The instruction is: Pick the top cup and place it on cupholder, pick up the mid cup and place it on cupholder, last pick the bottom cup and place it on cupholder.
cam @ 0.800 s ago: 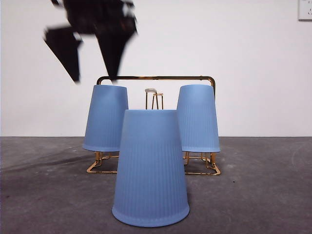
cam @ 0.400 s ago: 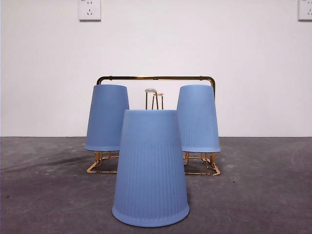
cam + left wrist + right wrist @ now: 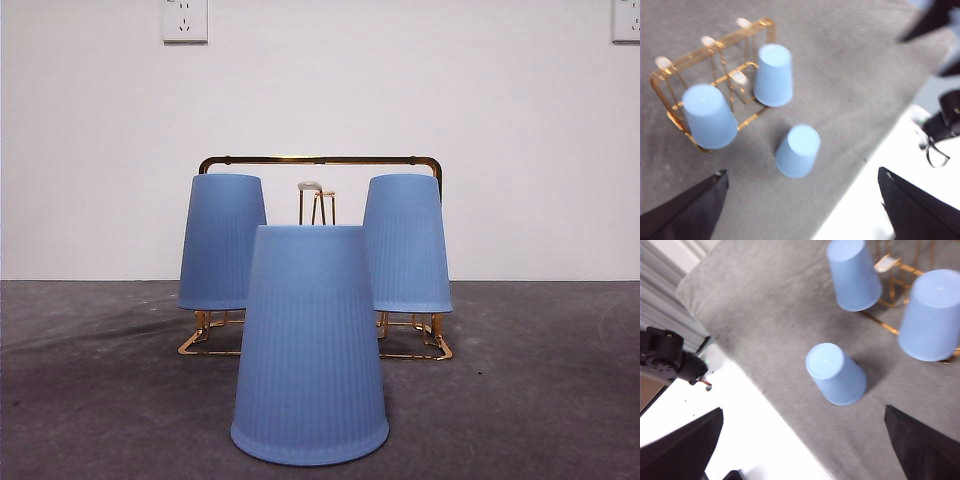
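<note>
Three blue cups are sitting upside down on the grey bench [image 3: 560, 400]. Two of them are hanging on the gold wire cupholder [image 3: 320, 160]: one cup [image 3: 221, 242] is sitting over a peg at one end and another cup [image 3: 406, 244] is sitting over a peg at the other end, both lifted clear of the bench surface, with the arched handle bar running behind their tops. A bare peg [image 3: 315, 202] is showing between them in the front view. The third cup [image 3: 309, 345] is standing mouth-down on the bench itself, just in front of the rack and apart from it, roughly level with the gap between the two hung cups. No arm is showing in the front view. The left pincer [image 3: 805, 210] is hanging high above the bench with its two black jaws spread wide and nothing between them; below it the free cup [image 3: 798, 151] is lying clear of the rack [image 3: 670, 107]. The right pincer [image 3: 805, 450] is likewise hovering high with jaws wide apart and holding nothing, looking down on the same free cup [image 3: 836, 374]. The left wrist picture is somewhat blurred, so the small pale tips on the pegs are hard to make out. Two wall sockets [image 3: 184, 20] are showing on the white wall behind.
</note>
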Available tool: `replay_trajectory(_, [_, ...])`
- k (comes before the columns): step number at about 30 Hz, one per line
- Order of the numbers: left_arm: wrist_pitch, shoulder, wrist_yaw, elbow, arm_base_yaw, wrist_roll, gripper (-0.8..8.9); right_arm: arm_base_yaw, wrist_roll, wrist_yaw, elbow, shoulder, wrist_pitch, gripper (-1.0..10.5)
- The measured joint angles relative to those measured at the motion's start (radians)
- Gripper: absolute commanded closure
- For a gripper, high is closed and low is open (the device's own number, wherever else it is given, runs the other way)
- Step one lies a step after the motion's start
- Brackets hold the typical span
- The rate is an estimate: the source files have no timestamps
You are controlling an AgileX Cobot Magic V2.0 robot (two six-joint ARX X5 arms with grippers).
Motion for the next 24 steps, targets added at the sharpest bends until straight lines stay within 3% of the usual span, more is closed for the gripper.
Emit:
replay_trajectory(13, [0.076, -0.303, 0.050, -0.333, 0.000, 0.001, 3.38, 0.248, 0.087, 0.201, 0.000, 0.342, 0.180, 4.1])
replay_trajectory(24, [0.082, -0.333, 0.050, -0.351, 0.000, 0.001, 3.38, 0.304, 0.102, 0.308, 0.000, 0.552, 0.227, 4.0])
